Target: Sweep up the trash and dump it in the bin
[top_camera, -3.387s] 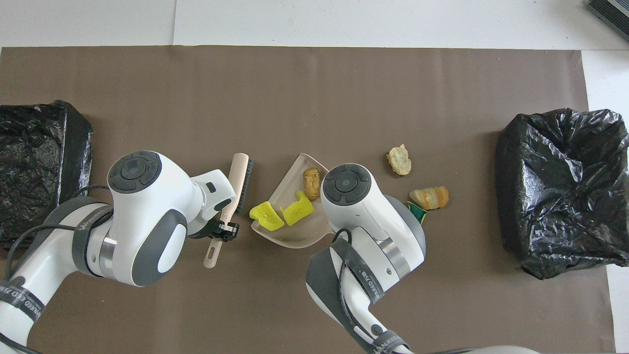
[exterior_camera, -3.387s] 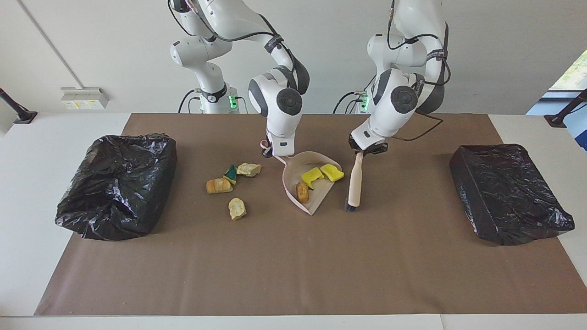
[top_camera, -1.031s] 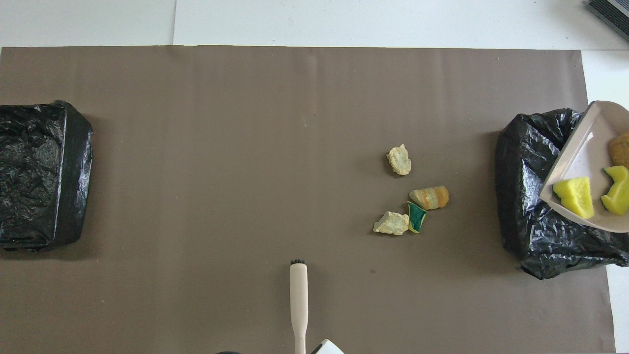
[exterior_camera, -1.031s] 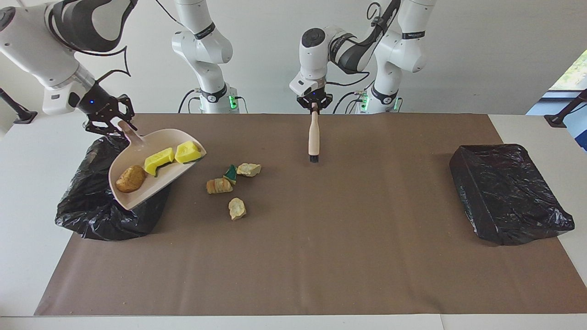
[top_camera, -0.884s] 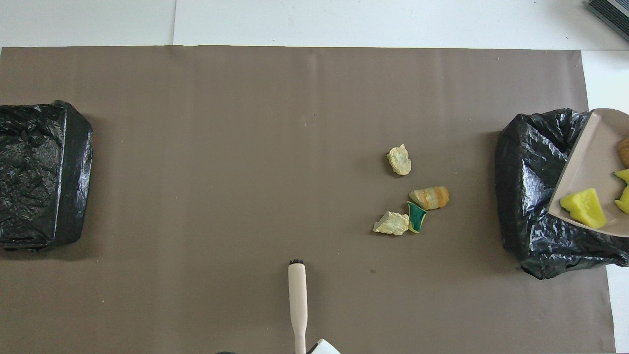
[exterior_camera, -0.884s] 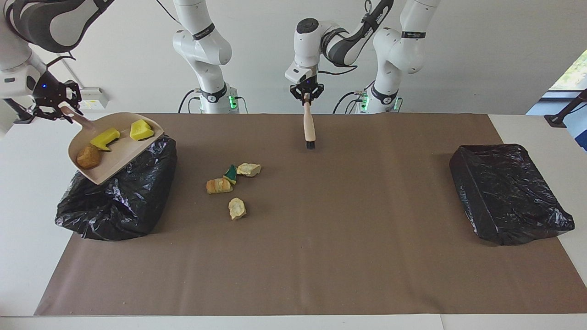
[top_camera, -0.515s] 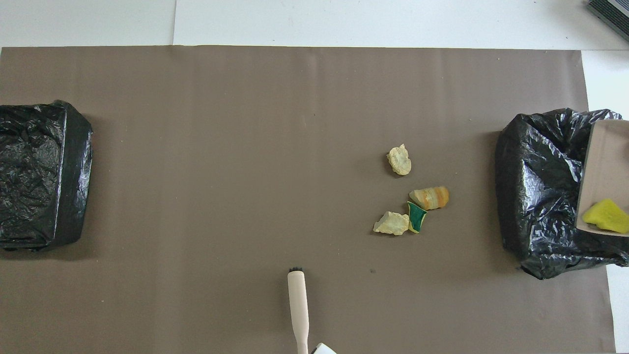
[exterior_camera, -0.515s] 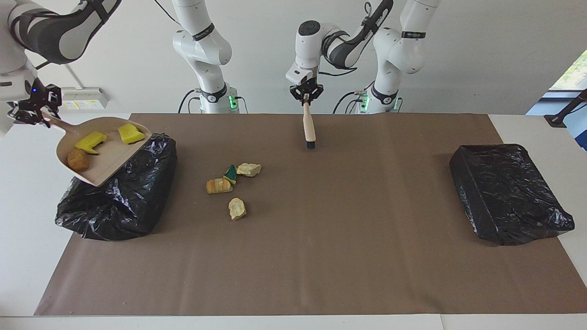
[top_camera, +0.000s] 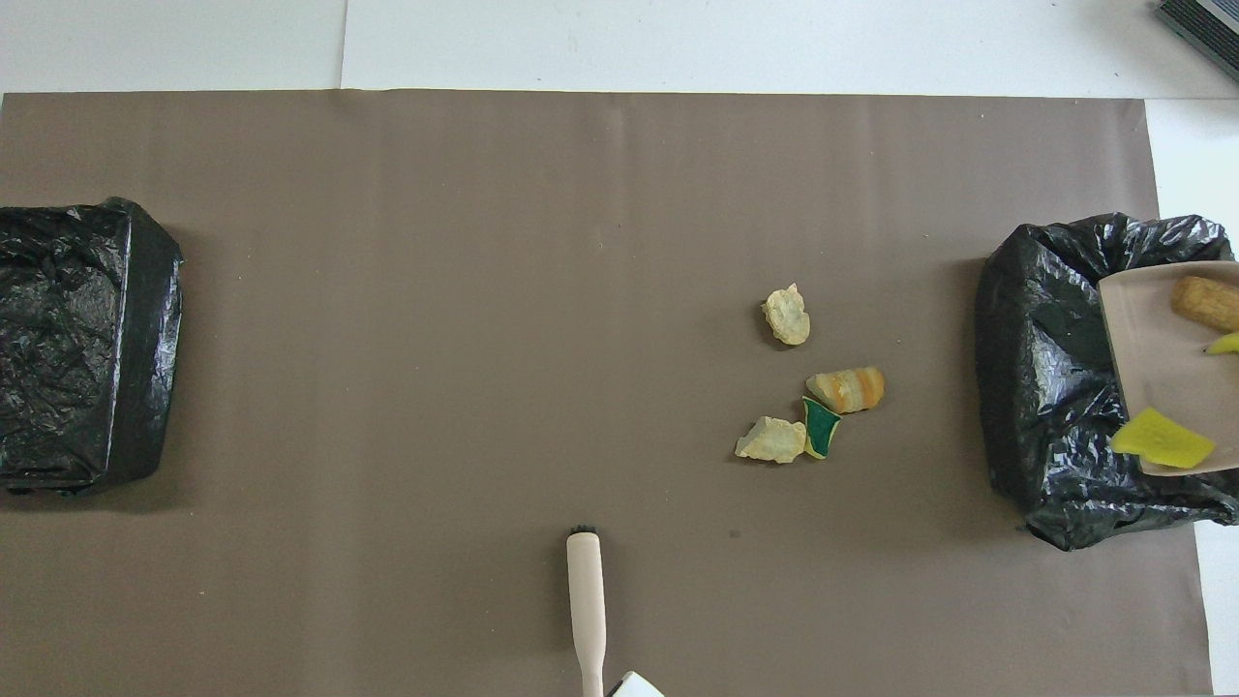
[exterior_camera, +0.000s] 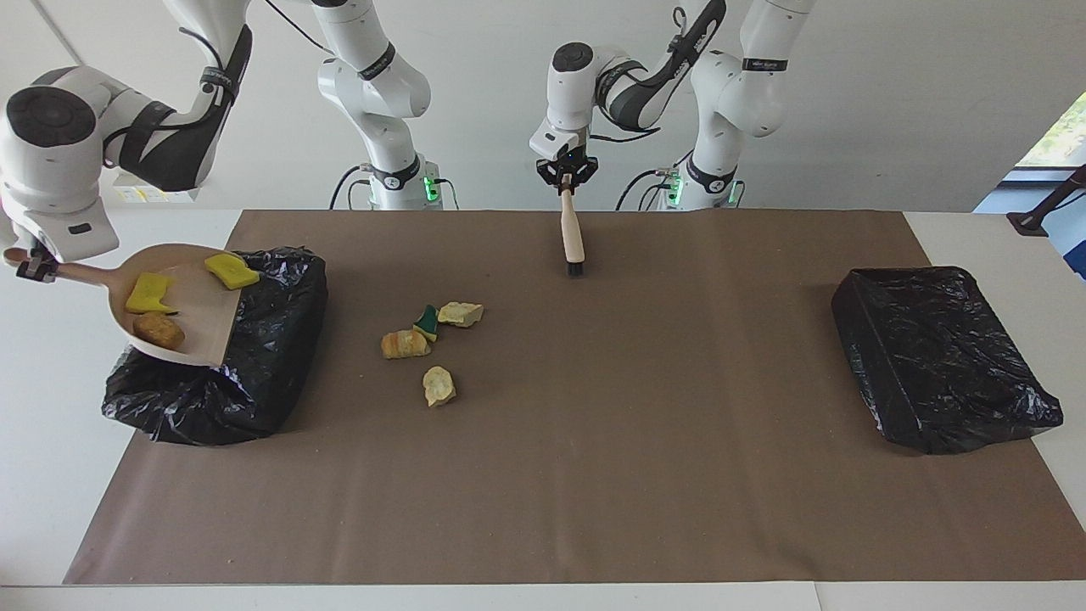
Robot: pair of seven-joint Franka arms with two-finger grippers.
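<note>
My right gripper (exterior_camera: 32,265) is shut on the handle of the pink dustpan (exterior_camera: 199,327) and holds it tilted over the black-bagged bin (exterior_camera: 263,356) at the right arm's end of the table. Two yellow lumps (exterior_camera: 148,291) (exterior_camera: 231,270) and a brown lump (exterior_camera: 159,330) lie in the pan. Several more trash lumps lie on the brown mat: a tan one (exterior_camera: 460,314), a green one (exterior_camera: 427,321), an orange-brown one (exterior_camera: 405,344) and a pale one (exterior_camera: 439,385). My left gripper (exterior_camera: 566,174) is shut on the beige-handled brush (exterior_camera: 573,238), which hangs bristles down over the mat.
A second black-bagged bin (exterior_camera: 937,356) stands at the left arm's end of the table. The brown mat (top_camera: 484,290) covers most of the table. In the overhead view the dustpan (top_camera: 1152,378) is cut off by the picture's edge over the bin (top_camera: 1050,387).
My right gripper has swung outward and turned the dustpan so its mouth faces over the bin; the three lumps stay in it. The left gripper with the brush has moved across the table.
</note>
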